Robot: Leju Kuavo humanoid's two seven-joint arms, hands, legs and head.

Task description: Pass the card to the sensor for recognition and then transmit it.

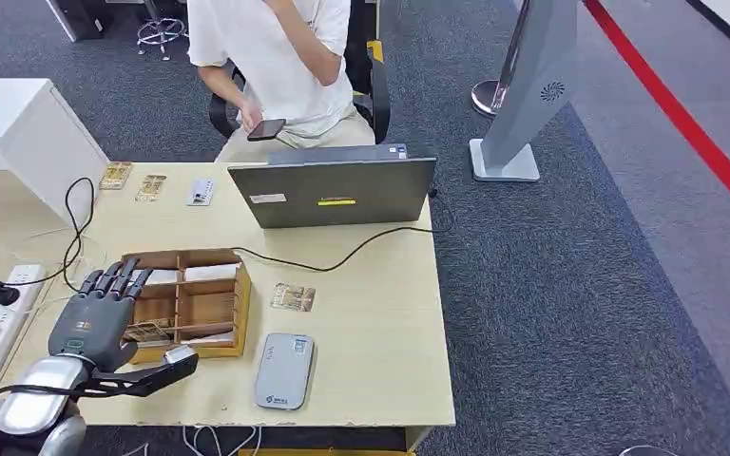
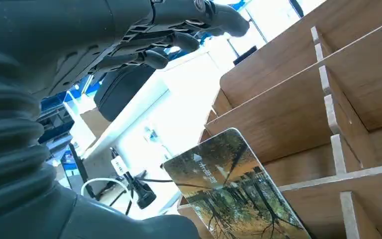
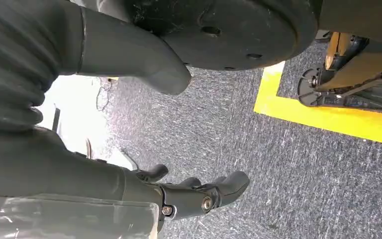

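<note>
Fingers spread and holding nothing, the left hand [image 1: 95,318] hovers over the wooden organizer [image 1: 211,306]; a card [image 2: 234,191] stands just beneath it. Right hand [image 3: 199,194] hangs empty, fingers apart.

Wooden dividers [image 2: 335,149] (thin, upright) around the card [image 2: 234,191].

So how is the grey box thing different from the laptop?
The grey card reader lies flat near the table's front edge, small and rounded, no cable showing. The laptop stands open at the back, much bigger and boxy, with a black cable beside it. Both are grey and rest on the table.
</note>
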